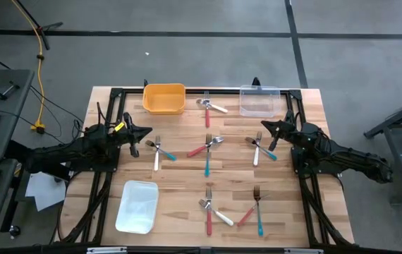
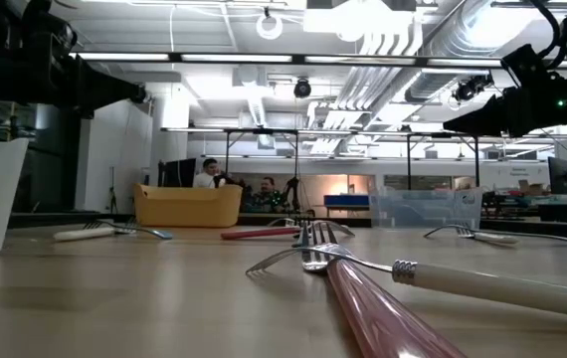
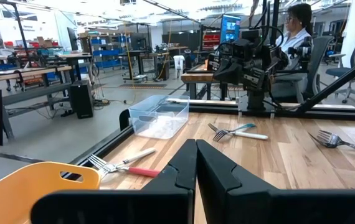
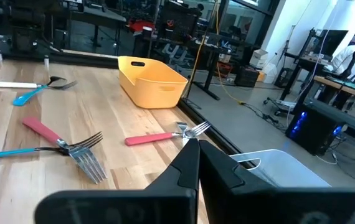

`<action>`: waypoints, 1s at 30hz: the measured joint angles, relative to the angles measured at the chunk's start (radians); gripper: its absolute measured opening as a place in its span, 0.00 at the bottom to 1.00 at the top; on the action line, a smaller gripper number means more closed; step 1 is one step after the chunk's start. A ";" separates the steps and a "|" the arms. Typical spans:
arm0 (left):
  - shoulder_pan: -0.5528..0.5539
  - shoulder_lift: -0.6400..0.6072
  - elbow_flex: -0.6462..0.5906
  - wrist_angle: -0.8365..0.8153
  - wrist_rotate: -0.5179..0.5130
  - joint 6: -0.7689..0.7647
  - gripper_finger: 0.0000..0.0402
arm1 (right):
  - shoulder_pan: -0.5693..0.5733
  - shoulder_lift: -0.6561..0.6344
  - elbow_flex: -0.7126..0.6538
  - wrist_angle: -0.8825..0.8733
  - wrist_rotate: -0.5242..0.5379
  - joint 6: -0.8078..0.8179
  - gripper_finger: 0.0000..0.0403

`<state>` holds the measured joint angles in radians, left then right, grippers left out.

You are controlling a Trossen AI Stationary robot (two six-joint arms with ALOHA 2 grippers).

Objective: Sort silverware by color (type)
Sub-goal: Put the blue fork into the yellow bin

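Forks (image 1: 206,152) lie scattered mid-frame on tabletop (image 1: 187,176); light, stiff, slick (judged); grab slim handles; left gripper (image 1: 147,132) & right gripper (image 1: 264,125) jaws closed, empty.

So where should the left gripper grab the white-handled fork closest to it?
Grip the white-handled fork on its bare handle end, coming straight down. It lies flat, its head crossed with a teal fork, so only the handle is clear. The left gripper is shut and must open first.
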<state>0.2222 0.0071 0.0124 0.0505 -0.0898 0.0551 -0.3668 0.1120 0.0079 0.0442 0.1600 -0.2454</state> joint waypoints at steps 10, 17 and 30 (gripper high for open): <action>0.000 0.000 0.000 0.002 0.000 0.000 0.00 | 0.000 0.000 0.000 0.103 -0.011 0.196 0.00; 0.000 0.000 0.000 0.007 -0.019 -0.004 0.00 | 0.000 0.001 0.001 0.270 -0.019 0.179 0.00; 0.000 0.002 0.000 0.000 -0.016 -0.048 0.00 | 0.000 0.242 0.120 0.046 -0.037 0.338 0.00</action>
<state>0.2220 0.0093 0.0124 0.0502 -0.1055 0.0069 -0.3668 0.3540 0.1277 0.0906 0.1230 0.0925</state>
